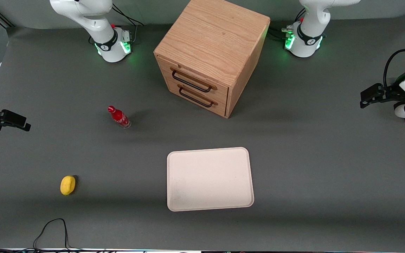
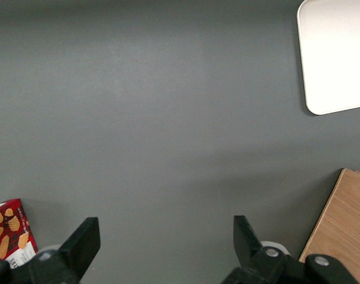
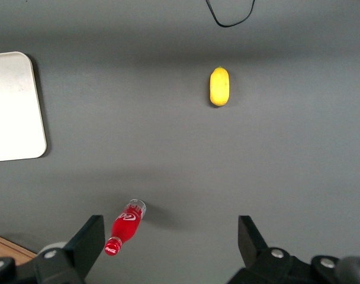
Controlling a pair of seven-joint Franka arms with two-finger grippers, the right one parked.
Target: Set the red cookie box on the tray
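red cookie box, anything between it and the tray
Nothing visible does. In the left wrist view only bare gray mat separates the red cookie box from the tray. The open gripper hovers beside the box; the wooden cabinet sits off that path.

The front view looks down steeply from high over the grey table (image 1: 47, 88), taking in both arm bases, the oak two-drawer cabinet (image 1: 209, 56) and the flat cream-white rectangular tray (image 1: 209, 179). The left wrist view looks straight down past the open black gripper (image 2: 162, 242) of the left arm (hovering well above the table), sharing one tray corner and a cabinet edge. The right wrist view, also facing down, shares the tray's edge, the small red bottle (image 3: 125, 227) and the yellow lemon-shaped object (image 3: 219, 86).
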